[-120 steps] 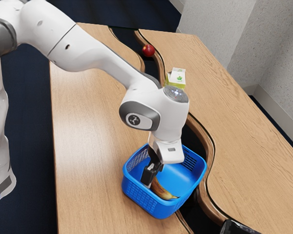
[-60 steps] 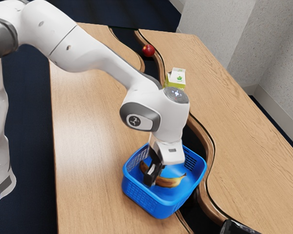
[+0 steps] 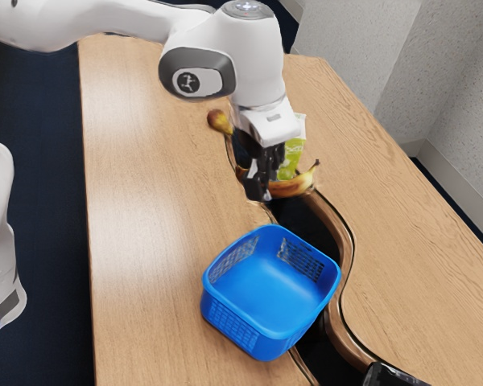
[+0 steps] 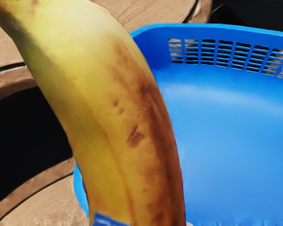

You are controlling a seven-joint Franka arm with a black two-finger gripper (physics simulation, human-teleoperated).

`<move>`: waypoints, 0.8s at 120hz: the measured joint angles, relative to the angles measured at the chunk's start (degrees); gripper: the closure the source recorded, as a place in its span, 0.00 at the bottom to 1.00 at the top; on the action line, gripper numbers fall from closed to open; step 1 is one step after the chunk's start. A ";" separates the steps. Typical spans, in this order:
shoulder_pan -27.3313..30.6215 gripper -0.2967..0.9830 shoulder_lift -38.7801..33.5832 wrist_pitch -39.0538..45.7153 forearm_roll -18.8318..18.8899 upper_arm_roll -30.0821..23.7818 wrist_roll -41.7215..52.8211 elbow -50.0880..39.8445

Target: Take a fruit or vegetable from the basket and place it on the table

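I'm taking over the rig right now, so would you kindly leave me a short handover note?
Claw: shut on the banana.
Banana: out of the basket, apparently held above the table.
Done: banana grasped and lifted out.
Left: set the banana on the table, then open the claw; perhaps mind the green-and-white carton nearby.

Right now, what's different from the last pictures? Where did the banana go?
The banana was down in the basket. Now it's lifted out, held in my gripper. My arm and the banana moved up and toward the far end of the table, as the exterior view shows it. The basket stayed where it was.
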 joint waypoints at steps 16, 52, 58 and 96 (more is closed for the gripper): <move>0.12 0.66 -0.19 -2.89 0.23 6.09 0.29 0.05; 0.29 0.66 1.54 -5.43 1.42 14.10 1.13 -0.04; 0.31 0.59 1.93 -5.60 1.50 14.39 1.25 -0.04; 0.32 0.27 3.86 -6.03 1.62 16.35 1.69 0.05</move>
